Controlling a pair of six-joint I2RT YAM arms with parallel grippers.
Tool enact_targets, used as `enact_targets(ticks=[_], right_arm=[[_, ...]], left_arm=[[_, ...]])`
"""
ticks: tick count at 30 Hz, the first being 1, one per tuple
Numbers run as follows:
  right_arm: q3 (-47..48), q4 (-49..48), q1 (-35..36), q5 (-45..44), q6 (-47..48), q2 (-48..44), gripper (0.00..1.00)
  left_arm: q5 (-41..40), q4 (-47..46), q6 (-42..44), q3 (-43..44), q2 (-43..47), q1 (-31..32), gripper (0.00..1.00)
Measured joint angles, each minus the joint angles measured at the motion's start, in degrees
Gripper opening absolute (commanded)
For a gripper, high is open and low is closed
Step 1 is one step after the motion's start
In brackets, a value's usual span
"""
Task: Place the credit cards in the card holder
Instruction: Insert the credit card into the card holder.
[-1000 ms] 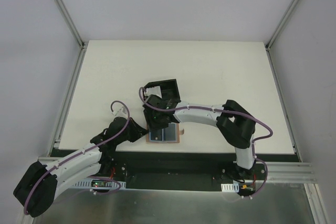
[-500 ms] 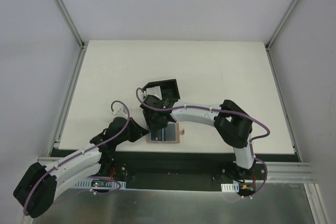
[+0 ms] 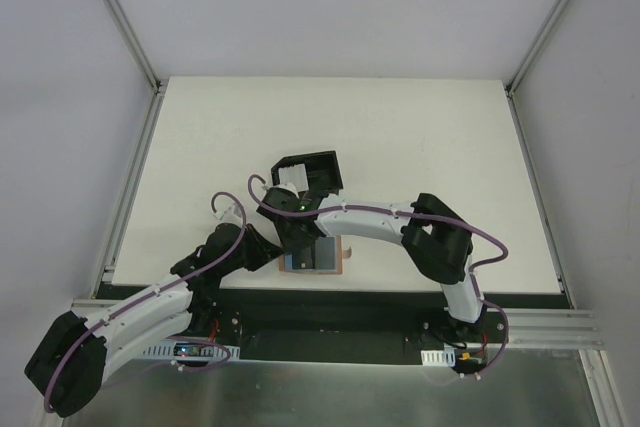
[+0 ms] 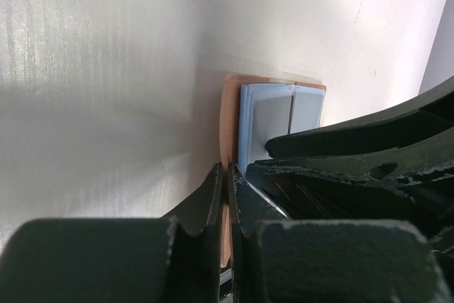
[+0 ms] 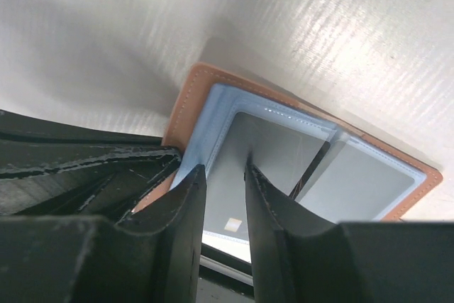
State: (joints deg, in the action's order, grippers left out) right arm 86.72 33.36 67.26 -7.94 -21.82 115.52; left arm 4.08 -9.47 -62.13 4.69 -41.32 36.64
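While your left hand [image 4: 225, 175] pinches the wallet [image 4: 228, 111] edge, right hand [image 5: 222, 172] hangs mostly closed over the wallet, card [image 5: 269, 147] directly beneath.

Top cam: bright, even, diffuse light; sharp, soft shadows under arms [image 3: 365, 219] only. L wrist: glare streaks on table [image 4: 106, 40] ahead-left of left claw [image 4: 225, 169], grey shadow just ahead; fingers [image 4: 202, 218] blurred. R wrist: sheen beyond right claw [image 5: 221, 172], near fingers soft.
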Motion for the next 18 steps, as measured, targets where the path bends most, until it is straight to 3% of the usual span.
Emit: enact_targets(ticks=[18], right_arm=[[0.1,3.7,0.2,-3.8,0.4,0.0,0.25]], left_arm=[[0.0,0.0,0.0,0.0,0.2,0.0,0.0]])
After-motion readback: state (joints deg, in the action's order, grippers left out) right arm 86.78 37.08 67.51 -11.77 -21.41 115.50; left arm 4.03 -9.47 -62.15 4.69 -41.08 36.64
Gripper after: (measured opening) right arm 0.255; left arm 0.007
